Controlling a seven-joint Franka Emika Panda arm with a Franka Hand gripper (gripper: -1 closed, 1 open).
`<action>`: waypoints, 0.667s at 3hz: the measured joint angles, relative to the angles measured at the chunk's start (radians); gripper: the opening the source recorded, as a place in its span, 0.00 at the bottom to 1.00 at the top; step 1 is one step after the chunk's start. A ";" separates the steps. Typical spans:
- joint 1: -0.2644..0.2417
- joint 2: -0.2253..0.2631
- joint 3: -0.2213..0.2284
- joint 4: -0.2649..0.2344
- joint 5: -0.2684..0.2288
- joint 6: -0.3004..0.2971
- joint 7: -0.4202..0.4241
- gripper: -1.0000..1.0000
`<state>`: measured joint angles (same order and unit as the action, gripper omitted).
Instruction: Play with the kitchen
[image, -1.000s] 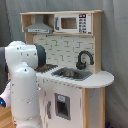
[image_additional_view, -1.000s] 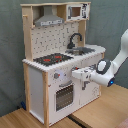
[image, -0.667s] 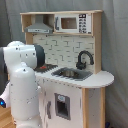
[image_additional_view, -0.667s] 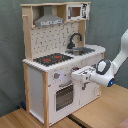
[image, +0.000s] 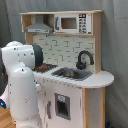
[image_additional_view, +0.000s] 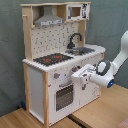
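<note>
The kitchen (image_additional_view: 37, 80) is white and light wood, with a grey hood (image_additional_view: 48, 20), a black-red stovetop (image_additional_view: 52, 59), a black faucet (image_additional_view: 70, 45), a sink (image_additional_view: 84, 50) and an oven door (image_additional_view: 64, 96). In the second exterior view my gripper (image_additional_view: 78, 77) is at the right knob on the kitchen's front panel, above the oven door. In the first exterior view the kitchen (image: 65, 47) shows its faucet (image: 84, 57) and sink (image: 72, 74), and my own arm (image: 22, 85) hides the gripper.
The kitchen stands on a wooden table (image_additional_view: 102, 112) in front of a grey curtain (image_additional_view: 112, 20). A toy microwave (image: 72, 22) sits in the top shelf. My white arm reaches in from the second exterior view's right.
</note>
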<state>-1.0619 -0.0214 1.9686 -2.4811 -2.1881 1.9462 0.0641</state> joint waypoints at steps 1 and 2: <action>0.000 0.000 0.000 0.000 0.000 0.000 0.000 1.00; 0.000 0.005 -0.008 0.001 0.004 -0.001 0.171 1.00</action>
<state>-1.0622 -0.0168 1.9607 -2.4802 -2.1843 1.9455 0.2350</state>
